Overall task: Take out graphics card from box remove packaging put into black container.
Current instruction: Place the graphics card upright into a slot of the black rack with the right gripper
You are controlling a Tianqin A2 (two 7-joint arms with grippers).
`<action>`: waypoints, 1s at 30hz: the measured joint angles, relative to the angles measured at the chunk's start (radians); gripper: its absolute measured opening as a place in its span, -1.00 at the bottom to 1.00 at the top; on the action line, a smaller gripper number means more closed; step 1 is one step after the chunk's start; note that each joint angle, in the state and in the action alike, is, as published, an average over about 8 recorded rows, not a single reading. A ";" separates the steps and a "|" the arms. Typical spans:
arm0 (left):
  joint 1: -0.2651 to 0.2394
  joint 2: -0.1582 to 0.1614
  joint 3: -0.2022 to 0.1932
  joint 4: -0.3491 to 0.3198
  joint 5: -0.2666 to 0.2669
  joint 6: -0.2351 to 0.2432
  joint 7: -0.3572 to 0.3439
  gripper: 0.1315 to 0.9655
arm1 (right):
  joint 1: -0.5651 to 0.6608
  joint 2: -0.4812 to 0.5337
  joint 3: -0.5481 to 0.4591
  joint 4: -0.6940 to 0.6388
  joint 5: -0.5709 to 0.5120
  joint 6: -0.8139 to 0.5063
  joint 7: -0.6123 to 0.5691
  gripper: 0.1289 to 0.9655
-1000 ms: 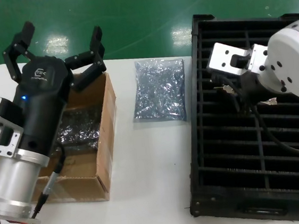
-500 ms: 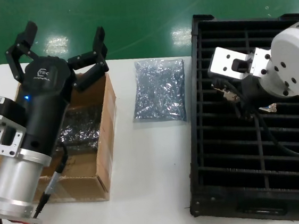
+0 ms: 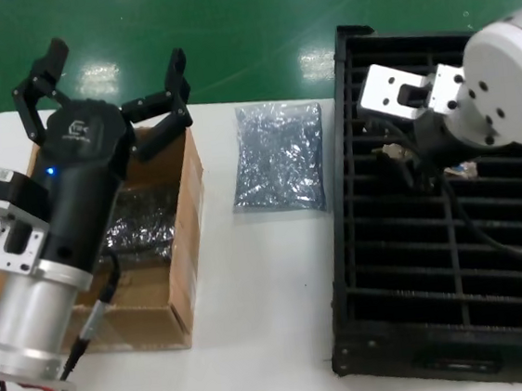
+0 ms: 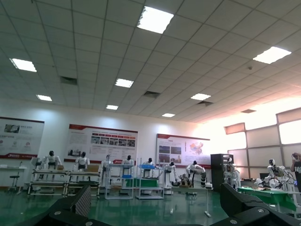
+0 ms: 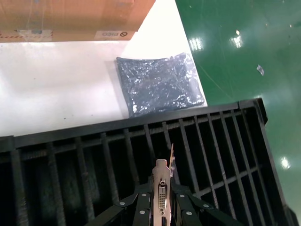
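Graphics card (image 5: 161, 195) pinched in right end effector (image 5: 161, 207) over black container (image 5: 221, 141); left end effector (image 3: 106, 95) spread

Head view: high, looking forward and down on the desk (image 3: 270, 279), taking in the box (image 3: 183, 232) at left, the bag (image 3: 277, 156) mid-desk, the container (image 3: 362, 269) at right, green floor beyond. Left wrist view: faces level out into the hall, ceiling lights and distant display boards, only dark tips of the left pincer (image 4: 155, 214) along its edge; shares nothing on the desk with the others. Right wrist view: close above the container (image 5: 70, 160), looking down past the right pincer (image 5: 160, 200) and the card (image 5: 161, 190) toward the bag (image 5: 160, 84) and a box (image 5: 75, 19) side. It shares container, bag, box and desk with the head view.
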 joint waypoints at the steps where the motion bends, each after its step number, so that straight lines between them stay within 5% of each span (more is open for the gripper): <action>1: 0.000 0.000 0.000 0.001 0.000 0.001 0.001 1.00 | 0.009 -0.005 -0.003 -0.018 0.002 0.008 -0.007 -0.86; 30: -0.013 -0.001 -0.015 0.056 -0.012 0.030 0.031 1.00 | 0.388 -0.126 -0.060 -0.813 0.275 0.269 -0.312 -0.86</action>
